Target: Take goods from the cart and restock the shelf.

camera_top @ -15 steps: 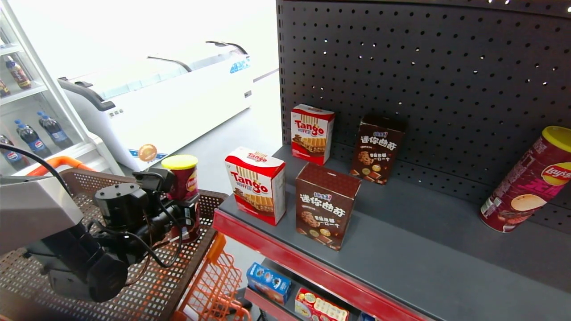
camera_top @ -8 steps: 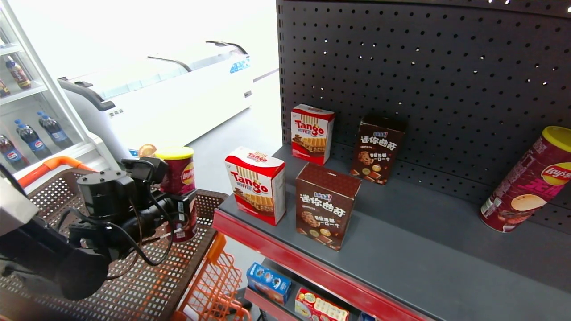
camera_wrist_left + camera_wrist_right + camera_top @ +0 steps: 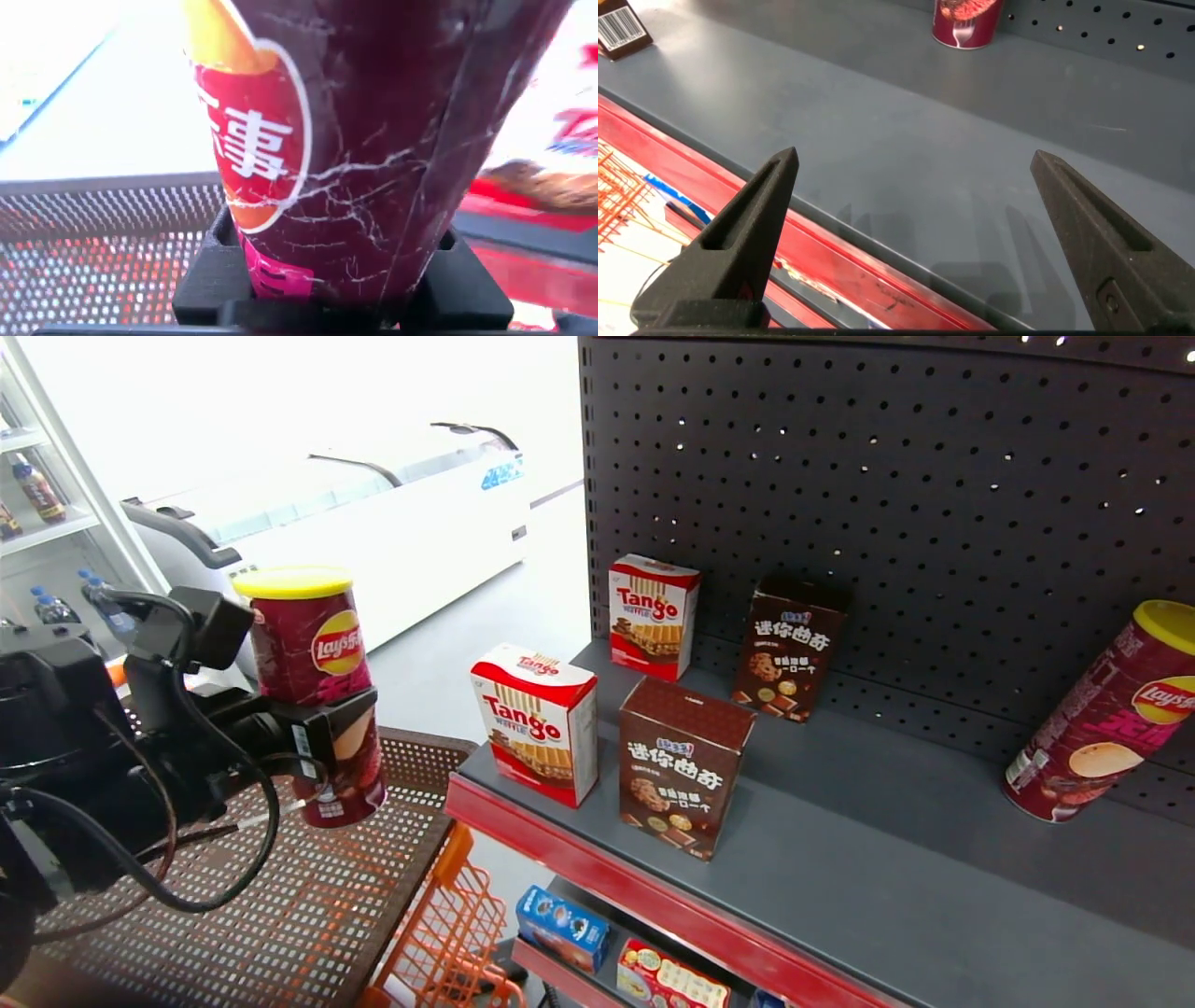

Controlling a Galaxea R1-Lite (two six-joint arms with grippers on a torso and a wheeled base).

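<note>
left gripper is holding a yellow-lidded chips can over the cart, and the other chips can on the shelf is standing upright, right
Yes, upright: the shelf chips can stands on its base. The rest holds: the left gripper grips a yellow-lidded chips can over the cart.

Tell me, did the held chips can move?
Yes. The chips can in the left gripper rose over the cart; its lid now above the front wafer box.
</note>
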